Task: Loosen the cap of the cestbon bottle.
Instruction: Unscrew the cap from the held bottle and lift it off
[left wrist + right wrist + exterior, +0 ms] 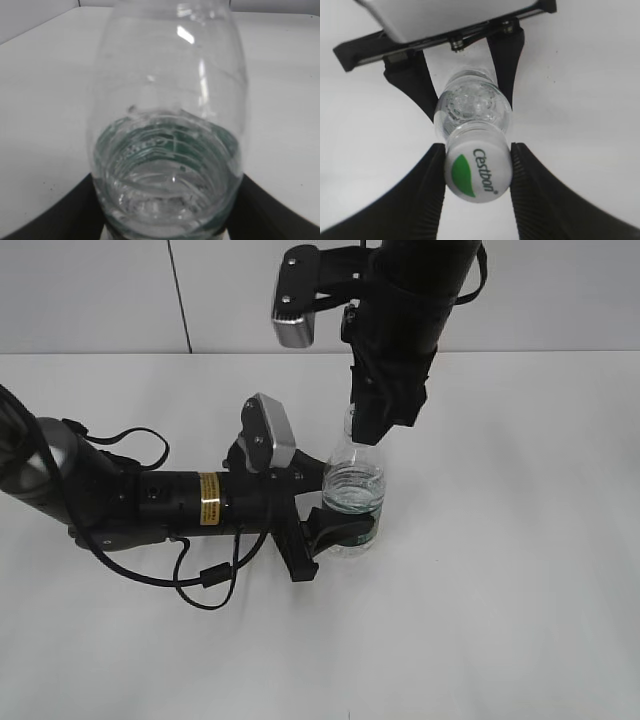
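The cestbon bottle (pixel 352 490) stands upright on the white table, clear with a dark green label band low down. My left gripper (pixel 340 530) comes in from the left and is shut on the bottle's lower body. In the left wrist view the bottle (pixel 167 125) fills the frame between the two dark fingers (pixel 165 225). My right gripper (pixel 375 430) hangs down over the bottle's top and hides the cap in the exterior view. In the right wrist view the white and green cap (pixel 478 170) sits between the two ribbed fingers (pixel 478 167), which touch both its sides.
The white table (pixel 520 570) runs to a pale wall at the back. The left arm's body and its cables (pixel 200 580) lie across the table's left half. The left wrist camera (pixel 445 15) shows at the top of the right wrist view.
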Tool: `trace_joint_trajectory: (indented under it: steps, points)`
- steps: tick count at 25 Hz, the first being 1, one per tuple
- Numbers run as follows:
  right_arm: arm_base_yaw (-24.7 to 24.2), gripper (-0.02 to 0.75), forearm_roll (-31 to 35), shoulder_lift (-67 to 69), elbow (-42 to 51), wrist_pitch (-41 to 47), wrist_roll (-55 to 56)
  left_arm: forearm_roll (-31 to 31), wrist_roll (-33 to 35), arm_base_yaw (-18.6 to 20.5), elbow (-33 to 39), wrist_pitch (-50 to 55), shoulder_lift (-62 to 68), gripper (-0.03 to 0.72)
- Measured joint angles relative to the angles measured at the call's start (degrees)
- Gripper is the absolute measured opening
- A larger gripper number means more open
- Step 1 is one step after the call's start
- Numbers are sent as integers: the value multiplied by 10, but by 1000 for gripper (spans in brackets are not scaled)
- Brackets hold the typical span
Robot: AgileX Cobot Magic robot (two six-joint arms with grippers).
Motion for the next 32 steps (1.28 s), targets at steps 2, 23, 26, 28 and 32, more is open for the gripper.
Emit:
trace_joint_trajectory:
  steps: [2, 23, 26, 28, 32]
  points:
    - [0, 300, -4, 0, 0, 0, -90, 0, 0, 0, 0, 0, 0, 416]
    - [0, 410, -11, -1, -2, -2, -206, -1, -1, 0, 0, 1, 0, 415]
    - [0, 441, -11, -7, -2, -2, -201, -1, -1, 0, 0, 1, 0, 415]
    - [0, 445, -9, -13, -2, -2, -199, -1, -1, 0, 0, 1, 0, 415]
    - [0, 449, 2, -30, -2, -2, -142, -1, -1, 0, 0, 1, 0, 415]
